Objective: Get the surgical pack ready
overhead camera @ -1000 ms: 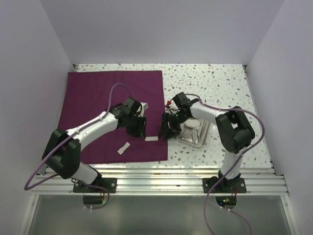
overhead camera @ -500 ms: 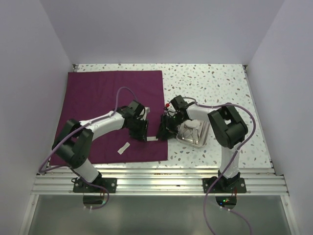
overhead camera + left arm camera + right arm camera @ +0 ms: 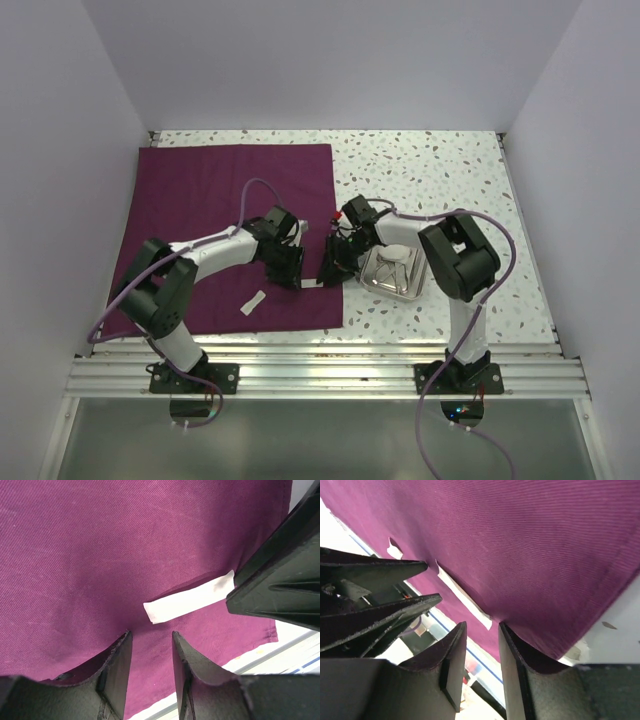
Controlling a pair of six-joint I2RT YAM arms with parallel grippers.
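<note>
- The large maroon woven cloth [image 3: 220, 200] lies spread flat over the left part of the speckled table [image 3: 440, 170]. We judge it soft, limp and light. It should fold readily but will sag and slide if pinched away from an edge, so a corner or hem is the place to take it.
- A thin, flat white strip [image 3: 190, 601] rests on the cloth near its right edge, towards the near corner. It looks almost weightless and lies flush with the fabric. We think the jaws will have to nip one end or scrape under it, and could easily catch cloth along with it.
- The left gripper [image 3: 150, 640] hangs low over the cloth. Its jaws stand a narrow gap apart, with only bare fabric showing between them. The strip lies just ahead of its tips, not touching.
- The right gripper [image 3: 480, 630] comes in from the opposite side with its jaws also narrowly parted. One end of the strip sits right at their mouth. We cannot tell whether it is pinched yet.
- From overhead, the strip lies between the two grippers.
- A second small white strip [image 3: 253, 303] lies further left on the cloth, well apart from both grippers.
- The shallow rectangular steel tray [image 3: 395, 292] sits off the cloth, just right of the right gripper, with something white [image 3: 393, 255] inside. We judge the tray rigid, smooth and slippery, best gripped by its rim.
</note>
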